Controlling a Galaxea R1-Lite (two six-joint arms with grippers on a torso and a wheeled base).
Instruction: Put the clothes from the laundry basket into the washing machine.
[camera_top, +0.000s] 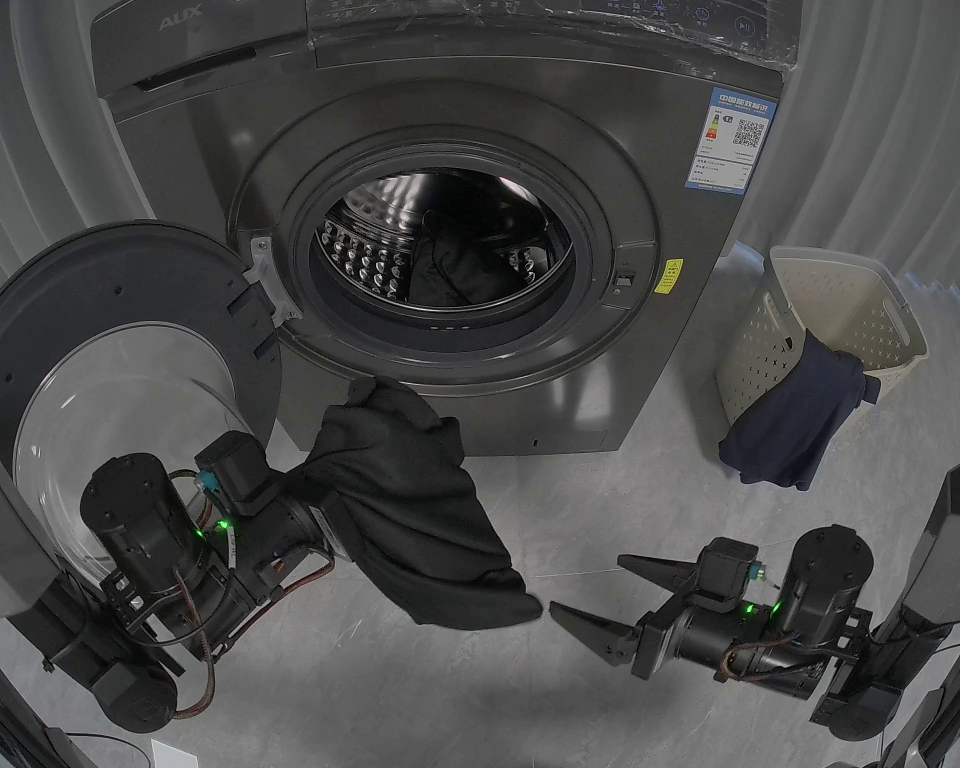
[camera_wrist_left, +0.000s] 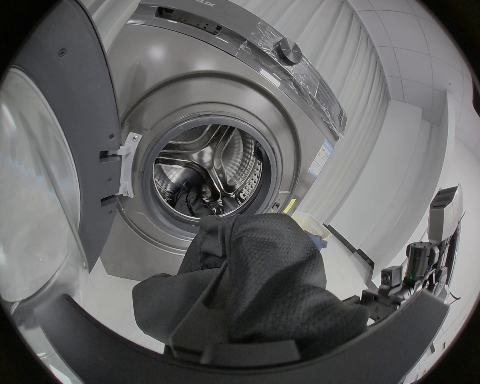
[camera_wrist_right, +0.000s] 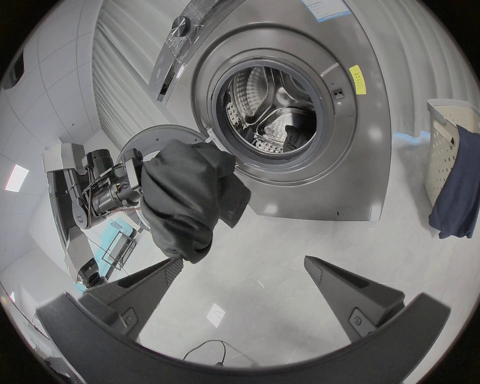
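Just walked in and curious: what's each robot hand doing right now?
Left hand: closed on the black garment.
Right hand: open, holding nothing.

support: grey floor (camera_top: 620, 520) | washing machine (camera_top: 640, 150) was stood on it at the back | laundry basket (camera_top: 765, 345) was set just beside the machine, on the right

Right gripper (camera_wrist_right: 242, 290) had fingers spread wide, black garment (camera_wrist_right: 185, 200) hung before washing machine (camera_wrist_right: 320, 192), navy garment (camera_wrist_right: 457, 190) draped over laundry basket (camera_wrist_right: 439, 156)
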